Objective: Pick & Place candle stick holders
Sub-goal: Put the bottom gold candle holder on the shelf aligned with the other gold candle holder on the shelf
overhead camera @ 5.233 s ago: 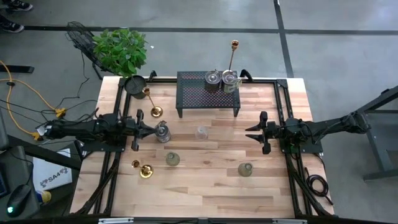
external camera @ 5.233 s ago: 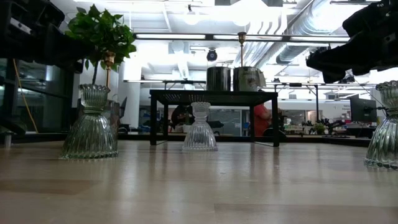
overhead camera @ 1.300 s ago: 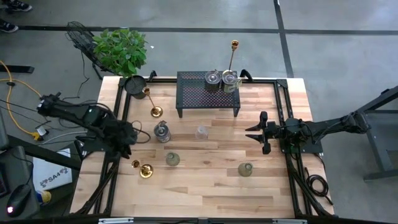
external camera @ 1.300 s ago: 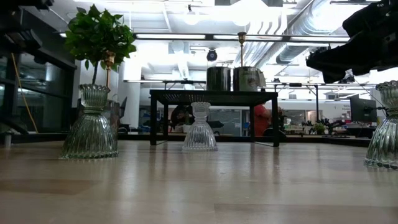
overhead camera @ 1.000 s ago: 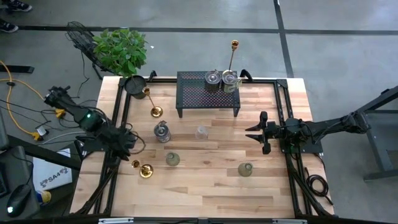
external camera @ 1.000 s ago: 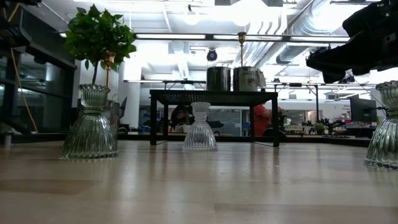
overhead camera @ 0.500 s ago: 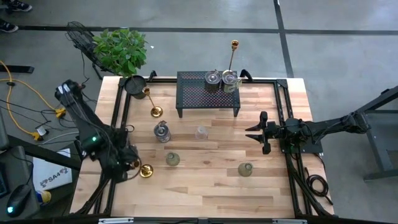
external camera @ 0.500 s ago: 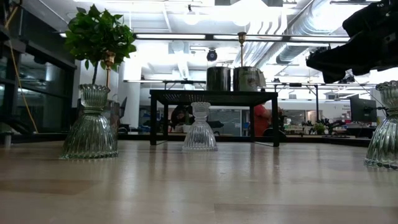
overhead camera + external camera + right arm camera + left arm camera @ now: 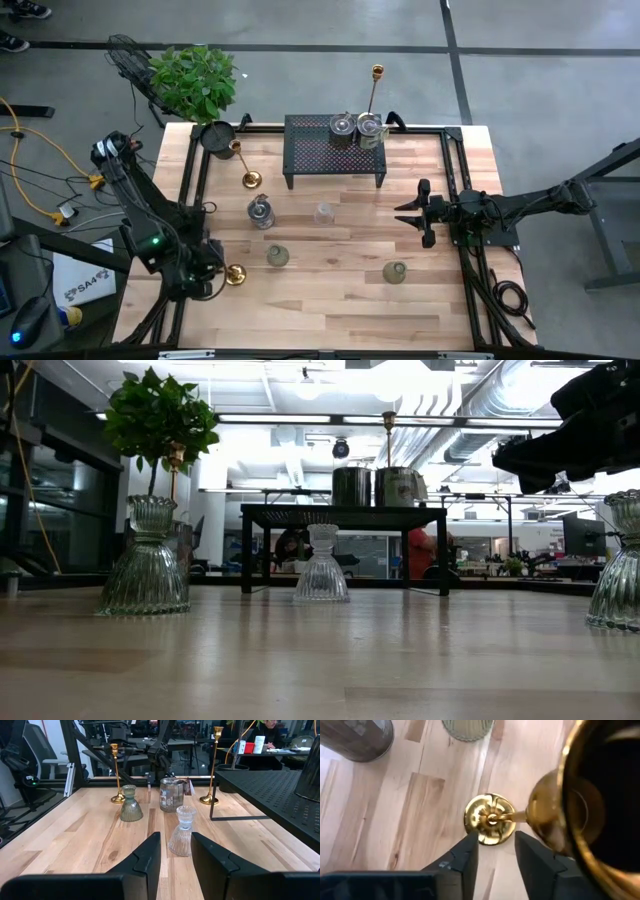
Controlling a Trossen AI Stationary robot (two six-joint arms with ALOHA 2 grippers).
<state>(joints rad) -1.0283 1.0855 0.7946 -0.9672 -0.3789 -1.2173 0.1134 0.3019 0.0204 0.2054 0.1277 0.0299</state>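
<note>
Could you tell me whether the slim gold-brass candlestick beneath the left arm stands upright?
Upright: the slim gold-brass candlestick rests on its round base, seen from directly above in the left wrist view.

From overhead we look straight down on the whole table (image 9: 330,300). At table-top height we look level across it into the room, with a clear glass cup (image 9: 321,565) at frame centre. The left wrist camera faces down, very near a brass candlestick (image 9: 489,819). The right wrist camera looks level along the table; it shares that clear cup (image 9: 182,831) with the low view.
</note>
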